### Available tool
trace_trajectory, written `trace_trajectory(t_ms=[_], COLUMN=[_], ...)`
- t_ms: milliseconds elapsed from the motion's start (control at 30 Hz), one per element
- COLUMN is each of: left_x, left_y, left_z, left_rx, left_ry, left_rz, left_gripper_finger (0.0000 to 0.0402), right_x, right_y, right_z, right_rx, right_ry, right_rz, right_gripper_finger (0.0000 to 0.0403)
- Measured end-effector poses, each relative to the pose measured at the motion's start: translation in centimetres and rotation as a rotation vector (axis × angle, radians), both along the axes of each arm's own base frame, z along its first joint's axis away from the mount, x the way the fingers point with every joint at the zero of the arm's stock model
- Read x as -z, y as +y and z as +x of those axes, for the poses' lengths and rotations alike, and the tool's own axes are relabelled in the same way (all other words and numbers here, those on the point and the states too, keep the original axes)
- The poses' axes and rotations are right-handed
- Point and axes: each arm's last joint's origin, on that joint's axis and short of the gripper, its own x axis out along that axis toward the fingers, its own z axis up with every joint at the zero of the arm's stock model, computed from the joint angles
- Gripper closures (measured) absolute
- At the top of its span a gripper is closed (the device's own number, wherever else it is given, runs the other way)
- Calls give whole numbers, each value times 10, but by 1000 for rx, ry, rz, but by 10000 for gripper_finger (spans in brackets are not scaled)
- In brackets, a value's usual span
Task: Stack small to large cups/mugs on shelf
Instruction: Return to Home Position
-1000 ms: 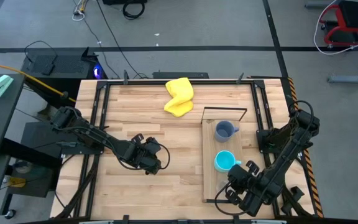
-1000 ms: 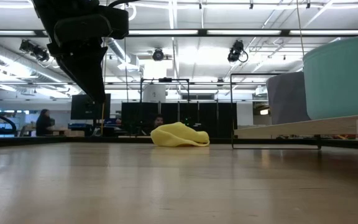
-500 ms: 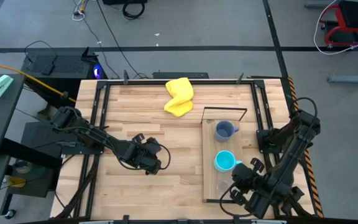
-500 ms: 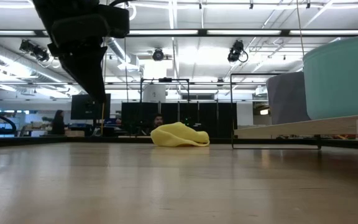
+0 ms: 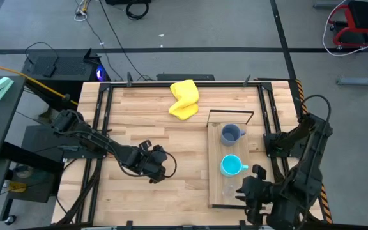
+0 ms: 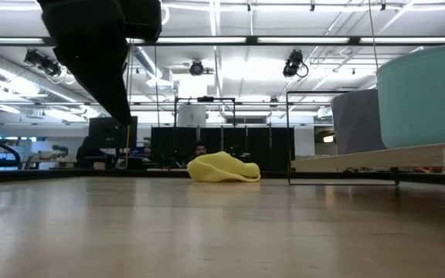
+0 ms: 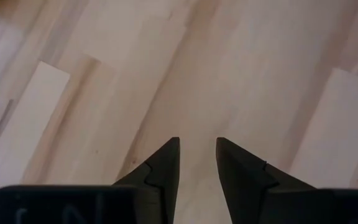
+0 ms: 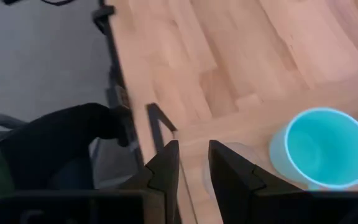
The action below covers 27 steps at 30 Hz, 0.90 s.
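High view: all three vessels stand in a row on the shelf [image 5: 214, 150], whose long axis runs from the table's [image 5: 139, 108] near edge toward its far edge. Order from the near end: clear cup [image 5: 229, 188], cyan mug [image 5: 231, 166], grey mug [image 5: 230, 134]. They stand side by side, none nested.

Right gripper [image 5: 243, 193] is at the shelf's near end, by the clear cup, and is by far the nearer arm. Right wrist view: its fingers are a narrow gap apart with nothing between them. The clear cup [image 8: 229, 167] lies off to the right, partly behind the right finger, and the cyan mug [image 8: 322, 146] is next along the shelf.

Judgement: placing looks finished and only the retreat is left. The move turns on whether a fingertip still touches the cup, which stands off to one side. The pull-back should go rearward along the fingers' own line, away from the shelf, with no sideways sweep. The clear cup looks light and would likely tip at a brush.

Left gripper [image 5: 165, 167] waits over bare table, well apart from the shelf. Left wrist view shows its fingers slightly apart and empty, with only planks below.

Hard to make out:
- The clear cup's rim is faint in both views, so I cannot tell whether a fingertip touches it.
- Low view: the cyan mug [image 6: 427, 96] is cut off at the picture's edge, the grey mug [image 6: 354, 120] sits behind it, and the clear cup is not in frame.
- Cloth [image 5: 184, 99] lies near the far edge, off the shelf and out of the way.
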Motion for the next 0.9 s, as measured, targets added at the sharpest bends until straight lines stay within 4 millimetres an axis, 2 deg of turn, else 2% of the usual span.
trace_trajectory(t_ms=[133,267,367,500,667,800,900], left_x=[0,0,-9,-38,-90,-125,-138], left_y=[-2,-3,-7,-18,-51,-71,-71], left_z=[-1,-1,-3,-8,-25,-47,-61], left_rx=[8,84,186,265,559,782,861], left_ry=[0,22,-8,-185,-528,-749,-796], left_rz=[0,26,37,-13,-55,-83,-85], left_gripper_finger=[286,283,285,289,286,283,285], right_x=[-10,-15,-24,-38,-39,-24,-6], right_y=[0,5,13,34,63,63,47], right_z=[0,-7,-17,-37,-53,-53,-47], right_rx=[-14,-133,-182,-343,-660,-874,-944], right_ry=[-24,-46,-185,-383,-585,-718,-771], right_rz=[26,-46,-87,-46,89,183,248], right_gripper_finger=[308,308,308,308,308,308,308])
